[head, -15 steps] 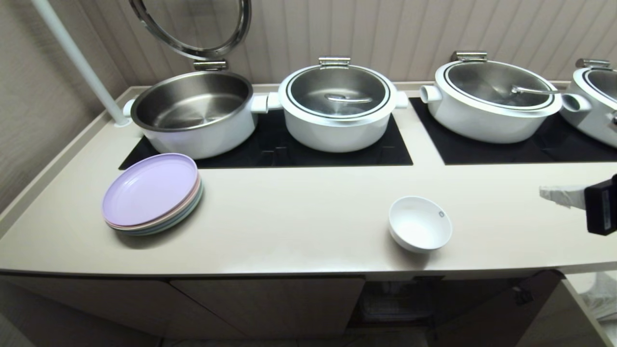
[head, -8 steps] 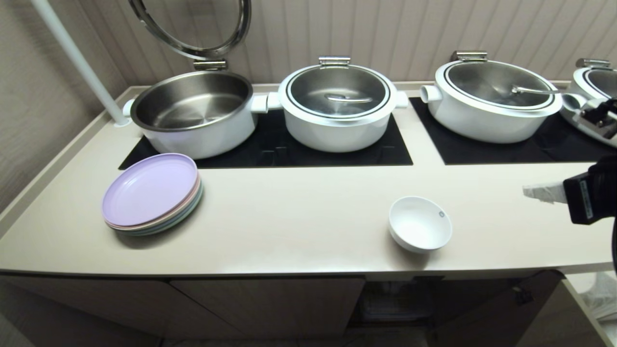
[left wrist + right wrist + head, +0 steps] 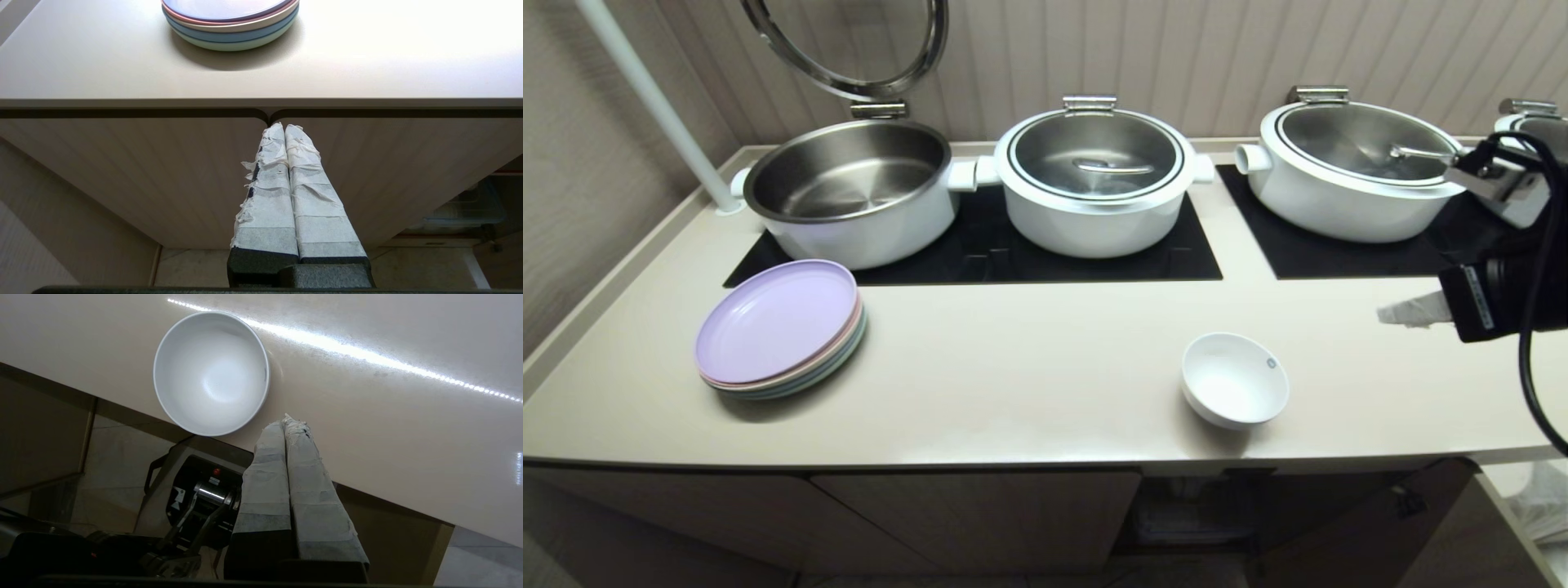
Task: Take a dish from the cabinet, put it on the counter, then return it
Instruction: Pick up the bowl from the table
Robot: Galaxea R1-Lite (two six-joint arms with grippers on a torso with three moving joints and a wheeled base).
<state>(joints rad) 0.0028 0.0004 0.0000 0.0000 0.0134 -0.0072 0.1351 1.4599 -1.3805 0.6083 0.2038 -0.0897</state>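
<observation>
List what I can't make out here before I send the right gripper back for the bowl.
- Cabinet interior: head view, dark under the counter edge; shelf contents unreadable.
- Bowl foot: hidden by its own body in head and right wrist views.
- Right gripper: head view, arm cut off by the picture's edge.
- Fourth pot: blocked by the arm.

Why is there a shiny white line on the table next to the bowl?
Right wrist view: a lamp's glare streaks across the smooth beige counter past the small white ceramic bowl. Left wrist view: the counter is washed out bright, and the stacked pastel plates cast a dark shadow.
</observation>
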